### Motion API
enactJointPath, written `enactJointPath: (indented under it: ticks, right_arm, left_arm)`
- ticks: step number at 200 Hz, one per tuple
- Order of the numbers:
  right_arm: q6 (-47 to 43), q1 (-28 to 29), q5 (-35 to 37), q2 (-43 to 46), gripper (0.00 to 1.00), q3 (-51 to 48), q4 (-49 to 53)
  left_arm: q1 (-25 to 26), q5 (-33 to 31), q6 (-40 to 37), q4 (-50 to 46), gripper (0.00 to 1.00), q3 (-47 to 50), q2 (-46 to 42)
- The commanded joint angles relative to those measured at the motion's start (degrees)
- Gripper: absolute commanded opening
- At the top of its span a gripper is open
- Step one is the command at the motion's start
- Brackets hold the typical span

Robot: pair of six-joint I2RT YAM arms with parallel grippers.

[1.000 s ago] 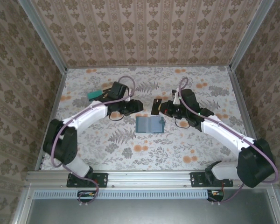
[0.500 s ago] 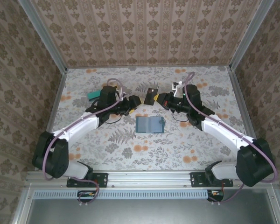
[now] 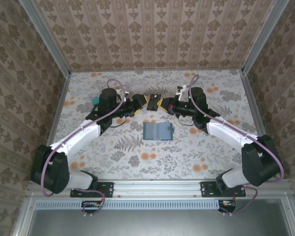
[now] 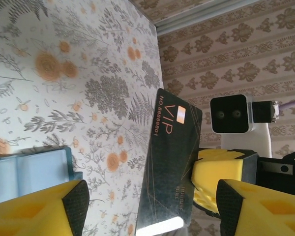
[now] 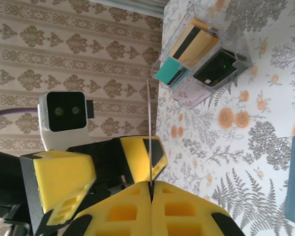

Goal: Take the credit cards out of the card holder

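Arms [image 3: 88, 130] closer now; R jaws tight on thin glossy dark card [image 4: 169, 157], L jaws wide.

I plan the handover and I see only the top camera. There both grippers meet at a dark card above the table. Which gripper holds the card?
Observer: The right gripper. In the right wrist camera its jaws are shut on the lower edge of the card.
Operator: Is the left gripper closed on it too?
Observer: No. In the left wrist camera it is open, with one jaw on each side of the card.
Operator: Which card is it?
Observer: The left wrist camera shows a black face with the letters VIP and a number.
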State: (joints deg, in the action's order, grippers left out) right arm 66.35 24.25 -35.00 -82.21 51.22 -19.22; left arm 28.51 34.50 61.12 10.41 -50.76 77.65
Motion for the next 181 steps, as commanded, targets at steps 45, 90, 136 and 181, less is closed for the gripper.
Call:
enactJointPath:
  ticks: [45, 90, 136, 181]
  right_arm:
    - [7.79, -0.49, -5.45, -3.15, 0.0, 0.37, -12.91]
    - [9.5, -0.58, -5.74, -5.02, 0.0, -0.39, -15.41]
    - [8.66, -0.76, -5.42, -4.84, 0.0, -1.37, -14.91]
    - [1.04, -0.8, -3.93, -2.11, 0.36, 0.22, -0.99]
  left_arm:
    - [0.41, 5.66, 3.57, 6.48, 0.54, -1.04, 2.07]
    - [0.4, 6.46, 5.27, 9.43, 0.28, 0.08, 1.98]
    - [0.11, 6.37, 4.24, 8.82, 0.02, 0.19, 1.97]
    - [-0.36, 4.58, -1.34, 1.41, 0.0, -1.3, 1.46]
